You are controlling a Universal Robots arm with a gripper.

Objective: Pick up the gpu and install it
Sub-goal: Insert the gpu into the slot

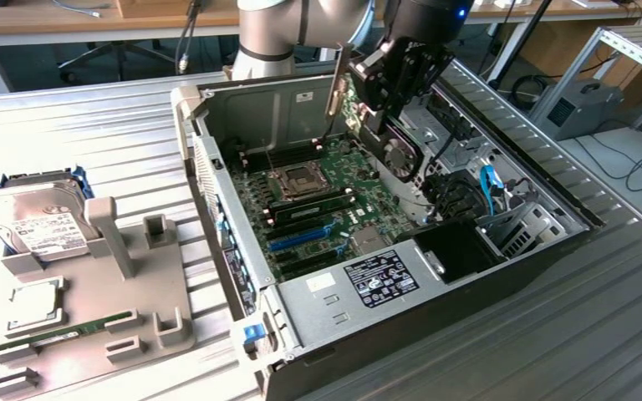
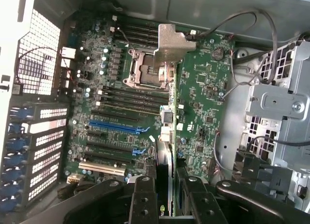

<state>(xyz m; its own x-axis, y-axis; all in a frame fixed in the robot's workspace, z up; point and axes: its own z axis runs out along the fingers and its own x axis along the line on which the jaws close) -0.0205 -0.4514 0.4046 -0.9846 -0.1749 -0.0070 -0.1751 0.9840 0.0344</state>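
Ribbed sheet metal forms the tabletop, and an open computer case lies on it. The gripper hangs over the case's open side. Its fingers are drawn in narrow and clamp the gpu by its upper edge. The card hangs edge-down from the gripper, above the boards in the case and not yet seated in a slot. Its black fan sits just under the fingertips, and its silver end bracket stands beside the gripper, toward the case's rear wall.

Directly below the gripper lies the green motherboard. The bare processor socket and the long blue expansion slot lie on that board to one side of the held card. Farther out along the case floor is the power supply with its label.

Well apart from the gripper, toward the exterior view's left, a grey parts holder stands on the table. It carries a hard drive, a processor and a memory stick.
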